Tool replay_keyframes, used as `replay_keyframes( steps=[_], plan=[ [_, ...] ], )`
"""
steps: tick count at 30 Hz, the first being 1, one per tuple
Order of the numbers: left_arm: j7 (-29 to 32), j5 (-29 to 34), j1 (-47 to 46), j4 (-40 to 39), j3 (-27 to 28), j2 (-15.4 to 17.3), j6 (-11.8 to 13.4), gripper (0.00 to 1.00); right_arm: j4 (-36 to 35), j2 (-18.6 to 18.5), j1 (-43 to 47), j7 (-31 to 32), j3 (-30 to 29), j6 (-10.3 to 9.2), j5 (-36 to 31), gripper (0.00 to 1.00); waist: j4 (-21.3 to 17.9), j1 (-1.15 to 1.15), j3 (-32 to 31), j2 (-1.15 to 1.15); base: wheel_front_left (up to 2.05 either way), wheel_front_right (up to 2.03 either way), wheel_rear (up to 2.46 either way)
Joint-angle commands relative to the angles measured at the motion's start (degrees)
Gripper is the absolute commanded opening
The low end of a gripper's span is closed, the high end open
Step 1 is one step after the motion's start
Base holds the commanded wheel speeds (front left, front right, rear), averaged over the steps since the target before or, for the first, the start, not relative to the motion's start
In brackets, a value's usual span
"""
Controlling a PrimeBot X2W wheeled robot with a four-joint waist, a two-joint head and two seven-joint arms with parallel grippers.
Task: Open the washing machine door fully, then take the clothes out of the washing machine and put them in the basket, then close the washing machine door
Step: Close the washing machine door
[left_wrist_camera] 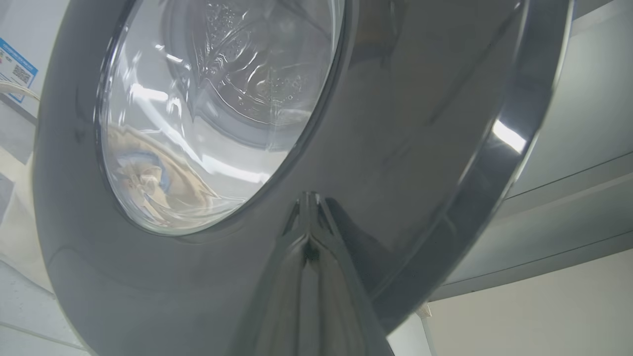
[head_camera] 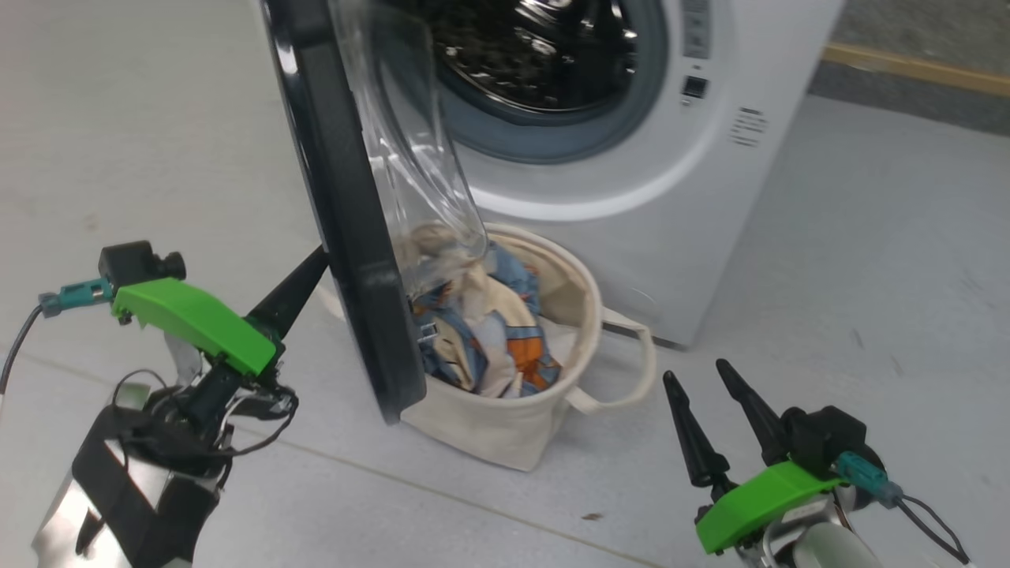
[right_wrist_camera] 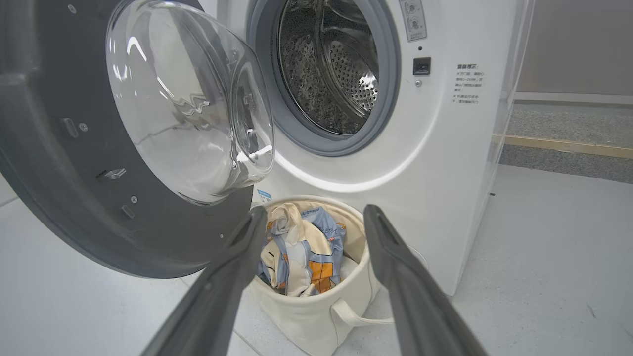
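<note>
Nearest, at the lower right of the head view, the right gripper [head_camera: 696, 375] is open and empty. At lower left the left gripper [head_camera: 316, 264] is closed, its tip against the black rim of the half-open washing machine door [head_camera: 347, 237]. Behind, at centre, the clothes [head_camera: 489, 331] lie in the basket [head_camera: 489, 434]. At top, the drum [head_camera: 536, 47] of the washing machine [head_camera: 710, 197] looks empty. I judge that closing is in hand; it calls for a steady push until the door latches.

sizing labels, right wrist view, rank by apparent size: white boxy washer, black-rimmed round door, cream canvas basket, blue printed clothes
1. white boxy washer, black-rimmed round door: alike, door nearer, unranked
2. cream canvas basket
3. blue printed clothes
</note>
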Motion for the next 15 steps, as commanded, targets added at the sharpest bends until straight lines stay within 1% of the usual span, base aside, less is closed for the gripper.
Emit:
replay_keyframes(
  steps=[1,2,9,15],
  plan=[
    [-0.91,-0.64,-2.36,-2.79,1.3,1.16,-0.41,0.0,-2.08,0.36,-1.54,-0.73,0.38,0.43,-0.11,1.0,-3.33,0.0,0.92,0.0,0.0,0.0,0.0],
    [-0.91,-0.64,-2.36,-2.79,1.3,1.16,-0.41,0.0,-2.08,0.36,-1.54,-0.73,0.38,0.43,-0.11,1.0,-3.33,0.0,0.92,0.0,0.0,0.0,0.0],
    [-3.5,-1.9,-2.94,-4.27,-0.24,1.77,-0.41,0.0,-3.52,0.85,-2.06,-0.75,-0.66,0.43,-0.72,1.0,-8.65,0.0,2.65,0.0,0.0,0.0,0.0],
    [-6.81,-2.02,-3.89,-3.78,-1.43,2.62,-0.41,0.0,-4.65,1.4,-2.67,-0.76,-1.12,0.43,-1.34,1.0,-12.73,0.0,4.42,0.0,0.0,0.0,0.0]
  ],
)
